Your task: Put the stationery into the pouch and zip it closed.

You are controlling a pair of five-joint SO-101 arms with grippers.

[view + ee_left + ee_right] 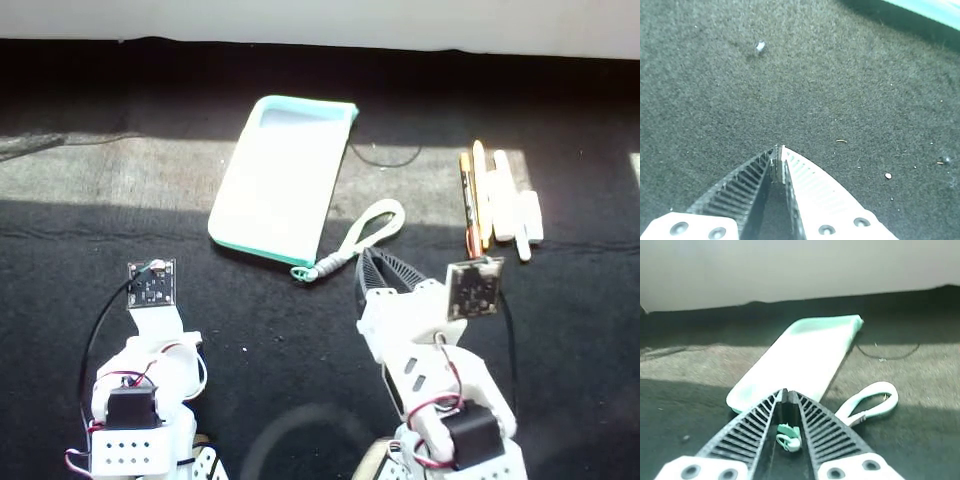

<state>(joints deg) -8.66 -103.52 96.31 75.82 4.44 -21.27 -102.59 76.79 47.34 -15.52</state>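
Observation:
The white pouch (285,180) with teal trim lies flat in the middle of the black cloth, its white wrist strap (372,226) looped toward the right. Its teal zip pull (303,272) rests on the cloth at the near corner. Pens and white sticks, the stationery (495,200), lie side by side at the far right. My right gripper (785,391) is shut, raised just short of the pouch (800,355); the zip pull (789,436) shows through the slit between its fingers. My left gripper (778,148) is shut over bare cloth, near the pouch's teal edge (925,7).
A thin dark cable (385,160) lies just right of the pouch's far part. A white wall (320,20) bounds the far edge of the table. The left arm (150,330) stands at the near left, the right arm (430,340) at the near right.

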